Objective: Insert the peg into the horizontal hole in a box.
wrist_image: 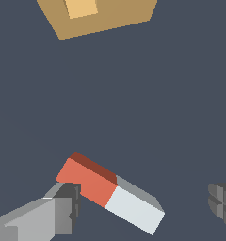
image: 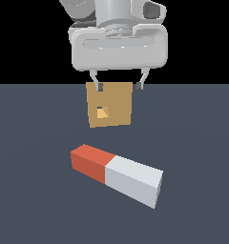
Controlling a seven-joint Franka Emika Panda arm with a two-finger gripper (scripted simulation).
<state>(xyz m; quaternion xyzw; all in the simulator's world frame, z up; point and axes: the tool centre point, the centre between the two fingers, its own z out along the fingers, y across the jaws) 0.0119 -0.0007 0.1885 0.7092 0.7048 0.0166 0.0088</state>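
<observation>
The gripper [image: 118, 86] hangs above the table [image: 35, 190] with its jaws spread wide, holding nothing. The peg [image: 117, 175] lies flat on the table at six o'clock from the box [image: 109, 104], well apart, its red end toward ten o'clock. The hole [image: 102, 113] faces the camera.

Flat, matte slate-blue floor surface [image: 35, 205]: uniform, unmarked, filling the lower part of the exterior view and the whole backdrop of the wrist view. Plain black void backdrop [image: 26, 43]: featureless, meeting the floor at a straight horizontal line. Lighting: even, diffuse, without distinct cast shadows.
</observation>
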